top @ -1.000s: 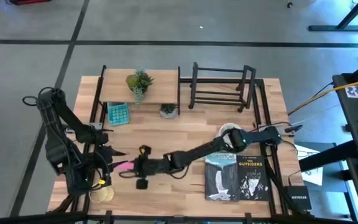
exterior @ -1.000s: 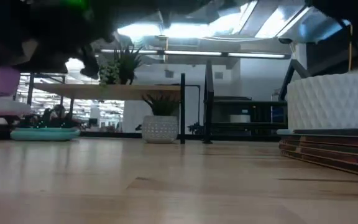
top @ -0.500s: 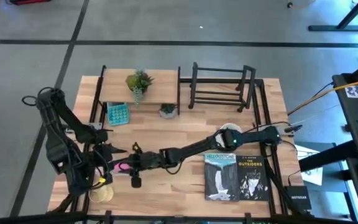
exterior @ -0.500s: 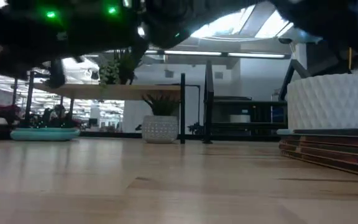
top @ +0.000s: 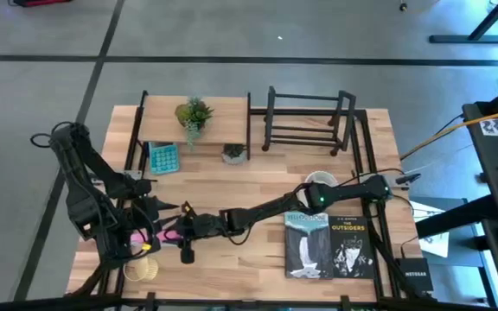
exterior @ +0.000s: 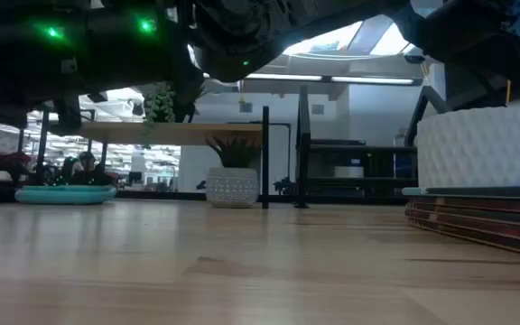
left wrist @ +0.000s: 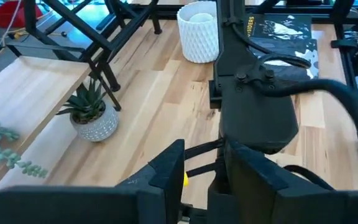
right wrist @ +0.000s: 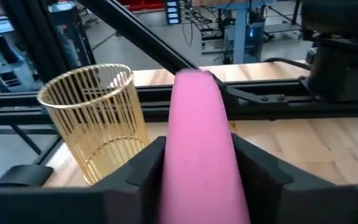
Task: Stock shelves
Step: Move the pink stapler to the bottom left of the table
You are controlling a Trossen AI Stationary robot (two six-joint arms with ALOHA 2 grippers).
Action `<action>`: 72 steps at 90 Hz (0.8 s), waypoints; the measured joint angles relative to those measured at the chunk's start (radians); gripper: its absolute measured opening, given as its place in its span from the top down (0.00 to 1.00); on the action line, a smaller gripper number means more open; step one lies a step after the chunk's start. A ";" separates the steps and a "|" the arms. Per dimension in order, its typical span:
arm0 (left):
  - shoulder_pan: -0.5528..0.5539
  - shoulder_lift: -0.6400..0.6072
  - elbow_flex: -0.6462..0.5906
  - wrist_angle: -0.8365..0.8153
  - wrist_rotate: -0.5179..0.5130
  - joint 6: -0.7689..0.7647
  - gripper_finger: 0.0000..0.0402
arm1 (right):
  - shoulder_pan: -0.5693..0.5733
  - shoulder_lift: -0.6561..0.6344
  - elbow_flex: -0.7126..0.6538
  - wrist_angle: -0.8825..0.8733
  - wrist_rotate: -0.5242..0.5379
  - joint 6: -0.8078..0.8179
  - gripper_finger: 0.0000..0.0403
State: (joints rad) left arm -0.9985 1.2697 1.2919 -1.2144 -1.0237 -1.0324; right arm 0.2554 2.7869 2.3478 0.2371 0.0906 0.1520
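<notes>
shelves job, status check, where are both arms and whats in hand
Right gripper shut on pink rounded object, front-left of table. Left gripper beside it, jaws unclear. Light-wood board shelf holds one plant; black bar rack bare. Gold wire cup nearby.

High view: mounted overhead, facing straight down, taking in the whole desk [top: 258,186] and surrounding floor. Low view: set at desk-top height, facing level across the boards toward the wooden shelf [exterior: 174,132] and black rack [exterior: 350,171], with the room behind; dark arm parts fill its upper edge at close range. Left wrist view: close behind its own pincer [left wrist: 194,180], looking along the right arm toward the white ribbed pot [left wrist: 198,31], which the low view also shows. Right wrist view: close, looking toward the desk edge and a gold wire cup [right wrist: 98,118], shared with the high view.
</notes>
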 joint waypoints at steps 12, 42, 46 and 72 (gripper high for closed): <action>0.000 0.000 0.000 0.000 0.000 -0.003 0.75 | 0.000 0.000 -0.002 -0.001 -0.008 0.000 0.47; 0.000 0.000 0.000 -0.001 0.010 -0.007 0.75 | 0.018 -0.066 -0.004 -0.285 0.037 -0.180 0.44; 0.000 0.000 0.000 -0.001 0.012 -0.007 0.75 | 0.025 -0.099 -0.004 -0.367 0.086 -0.204 0.44; -0.003 0.003 -0.001 0.000 0.027 0.014 0.75 | 0.081 -0.286 0.002 -0.779 0.189 -0.209 0.43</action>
State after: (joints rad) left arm -1.0019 1.2724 1.2912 -1.2148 -0.9970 -1.0188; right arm 0.3362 2.5009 2.3493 -0.5421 0.2795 -0.0567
